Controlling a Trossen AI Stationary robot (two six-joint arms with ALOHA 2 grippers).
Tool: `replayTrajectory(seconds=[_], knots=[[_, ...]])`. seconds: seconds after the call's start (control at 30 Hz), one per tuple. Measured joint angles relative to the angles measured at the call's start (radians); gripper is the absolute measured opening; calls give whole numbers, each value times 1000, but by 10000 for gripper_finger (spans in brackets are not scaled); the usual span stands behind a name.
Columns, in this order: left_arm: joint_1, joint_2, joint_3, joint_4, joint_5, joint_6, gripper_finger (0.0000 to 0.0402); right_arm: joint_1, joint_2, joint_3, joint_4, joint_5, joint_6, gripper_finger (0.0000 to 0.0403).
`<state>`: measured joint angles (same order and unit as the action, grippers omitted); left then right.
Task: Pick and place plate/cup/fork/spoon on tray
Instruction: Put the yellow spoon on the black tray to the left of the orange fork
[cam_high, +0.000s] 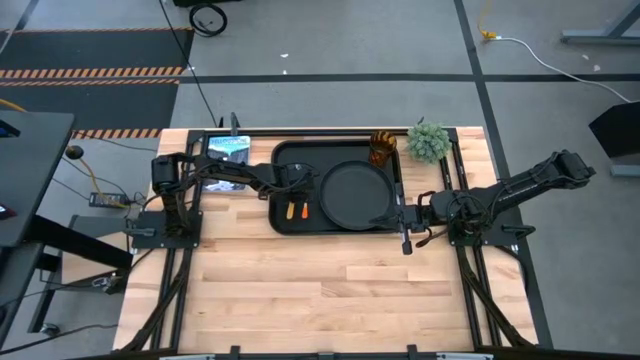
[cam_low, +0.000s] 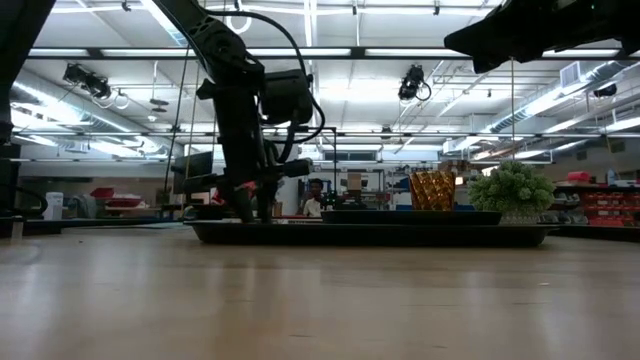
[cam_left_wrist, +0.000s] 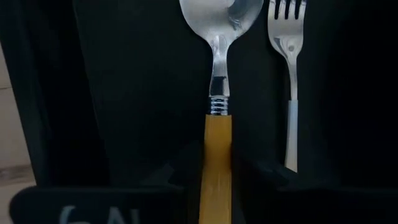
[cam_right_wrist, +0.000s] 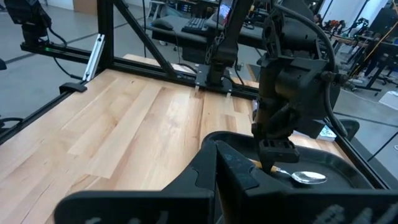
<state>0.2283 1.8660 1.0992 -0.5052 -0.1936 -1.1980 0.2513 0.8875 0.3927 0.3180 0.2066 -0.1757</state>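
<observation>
A light wooden table (cam_high: 300, 280) with plank grain fills the lower middle of the high view. Directly on it — toward the far edge — lies a large black rectangular tray (cam_high: 283, 218) with rounded corners and a raised rim. Just beside the tray's far right corner stands a small green plant (cam_high: 428, 142). A book or magazine lies near the tray's far left corner — apart from it.

My arms are matte black, jointed tubes with looping black cables along them; my left gripper (cam_right_wrist: 273, 163) is a boxy dark block, and my right gripper (cam_high: 405, 240) is equally dark
</observation>
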Motion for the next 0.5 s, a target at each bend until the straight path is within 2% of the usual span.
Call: replayTrajectory(seconds=[0.27, 0.5], knots=[[0, 0, 0, 9, 1, 13, 132, 0, 0, 0, 0, 0, 0, 9], [0, -31, 16, -21, 6, 99, 151, 0, 0, 0, 0, 0, -3, 9]])
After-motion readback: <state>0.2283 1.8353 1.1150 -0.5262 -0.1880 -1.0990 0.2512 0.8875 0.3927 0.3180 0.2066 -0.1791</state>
